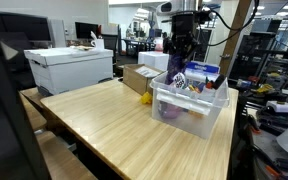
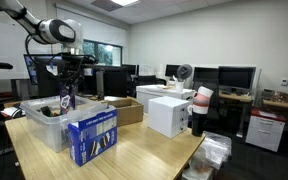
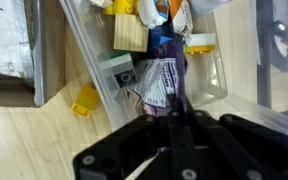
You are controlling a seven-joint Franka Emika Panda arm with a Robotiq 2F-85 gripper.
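Where the tool (image 3: 172,108) comes in from the bottom of the wrist view, its jaws stand narrow, pinched together on a purple snack bag with a white printed label. The snack bag sits just past the fingertips, toward the top of the frame. Its long axis runs up and down the picture, in line with the tool's own reach rather than across it, so the snack bag lies straight ahead of the tool and not to either side. In both exterior views the snack bag hangs under the tool at a clear bin (image 1: 202,116), over the bin's inside and apart from the bench (image 1: 104,120). The bin's other contents lie beyond the snack bag in the wrist view, a wood block (image 3: 130,35) among them at upper centre. A yellow block (image 3: 84,102) lies outside the bin wall on the bench, left of centre. In an exterior view a blue box (image 2: 91,136) stands just beside the bin.
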